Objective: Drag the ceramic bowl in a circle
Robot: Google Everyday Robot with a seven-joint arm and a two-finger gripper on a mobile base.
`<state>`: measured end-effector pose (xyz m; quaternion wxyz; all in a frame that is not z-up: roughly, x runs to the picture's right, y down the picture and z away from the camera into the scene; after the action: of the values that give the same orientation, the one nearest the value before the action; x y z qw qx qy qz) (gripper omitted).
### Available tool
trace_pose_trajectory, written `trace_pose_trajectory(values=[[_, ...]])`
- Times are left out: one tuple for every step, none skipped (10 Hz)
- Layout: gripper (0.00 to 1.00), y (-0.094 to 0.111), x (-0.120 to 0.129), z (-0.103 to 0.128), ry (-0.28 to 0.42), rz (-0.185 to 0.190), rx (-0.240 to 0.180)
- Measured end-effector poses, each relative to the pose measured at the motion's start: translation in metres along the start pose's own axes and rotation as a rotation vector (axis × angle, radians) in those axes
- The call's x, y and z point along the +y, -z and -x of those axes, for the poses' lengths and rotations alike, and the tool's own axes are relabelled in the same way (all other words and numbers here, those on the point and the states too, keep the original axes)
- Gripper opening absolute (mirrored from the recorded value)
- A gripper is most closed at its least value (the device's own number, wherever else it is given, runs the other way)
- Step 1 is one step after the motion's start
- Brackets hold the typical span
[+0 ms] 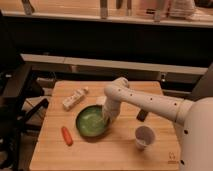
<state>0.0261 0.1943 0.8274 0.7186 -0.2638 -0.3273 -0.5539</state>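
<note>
The ceramic bowl (90, 121) is round, shallow and glossy green with pale ring marks inside. It sits on the wooden table (100, 152), left of middle. My white arm reaches in from the right and bends down. The gripper (106, 119) is at the bowl's right rim, pointing down into it. The arm's wrist hides the part of the rim it touches.
A small white cup (144, 137) stands to the right of the bowl. An orange carrot (66, 135) lies at the bowl's front left. A pale packet (74, 98) lies at the back left. A small dark object (142, 115) sits behind the cup. Black chair frame stands left of the table.
</note>
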Motion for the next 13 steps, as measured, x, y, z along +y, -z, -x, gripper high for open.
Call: trace_pose_trajectory(values=[[0.0,0.002,0.009,0.002,-0.013,0.0,-0.005],[0.0,0.004,0.019,0.005,-0.02,-0.001,-0.008],[0.0,0.005,0.026,0.007,-0.026,0.0,-0.013],[0.0,0.006,0.026,0.007,-0.029,-0.002,-0.016],[0.0,0.006,0.025,0.009,-0.032,0.0,-0.019],[0.0,0.007,0.023,0.01,-0.036,0.001,-0.021],[0.0,0.008,0.022,0.008,-0.036,0.005,-0.021],[0.0,0.008,0.016,0.007,-0.033,0.006,-0.022],[0.0,0.006,0.008,0.008,-0.026,0.007,-0.025],[0.0,0.007,0.011,0.009,-0.03,0.01,-0.026],[0.0,0.007,0.013,0.009,-0.032,0.013,-0.028],[0.0,0.007,0.013,0.011,-0.03,0.014,-0.03],[0.0,0.008,0.016,0.012,-0.034,0.015,-0.033]])
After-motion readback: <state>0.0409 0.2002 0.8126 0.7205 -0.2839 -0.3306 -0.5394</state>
